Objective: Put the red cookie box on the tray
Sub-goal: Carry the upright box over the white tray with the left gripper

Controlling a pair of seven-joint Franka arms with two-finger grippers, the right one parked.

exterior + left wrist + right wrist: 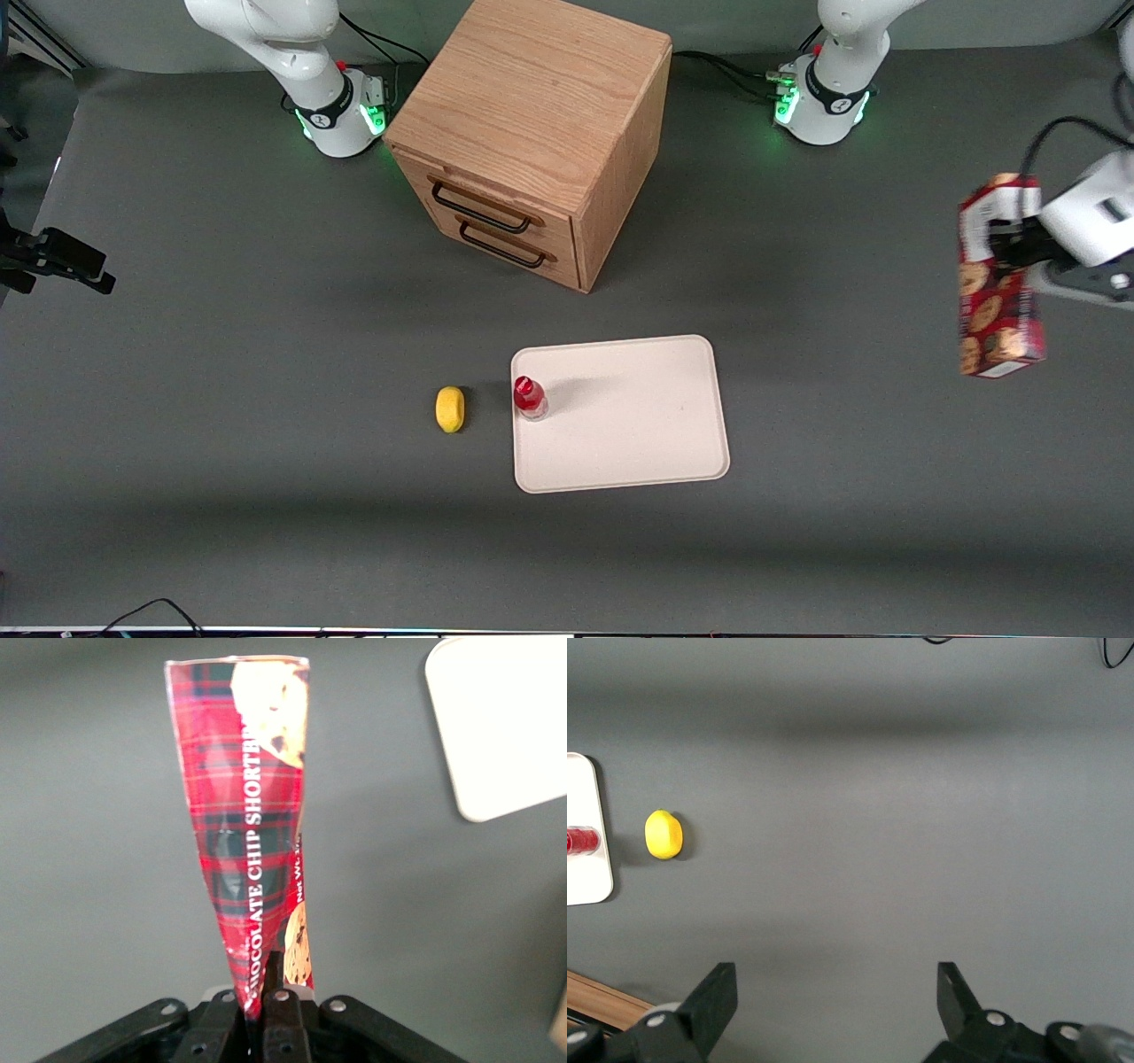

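The gripper hangs above the bench at the working arm's end, clamped on the red cookie box; its fingers pinch the box's broad sides close to one end, as the left wrist view shows, where the tartan side with white lettering and cookie pictures runs away from the gripper. In the front view the box stands roughly upright in the air, its upper end at the level of the gripper and its lower end, with a pale panel, hanging below the gripper and clear of the bench. The tray lies flat on the bench well apart from the gripper, toward the middle of the table and nearer to the front camera than the gripper; one rounded corner of it shows in the left wrist view, apart from the box's free end. A small red-capped bottle stands on the tray at the edge farthest from the gripper, and a yellow lemon lies on the bench just beside that edge, farther still from the gripper. A wooden drawer cabinet with two dark handles stands farther from the front camera than the tray, well apart from the gripper.
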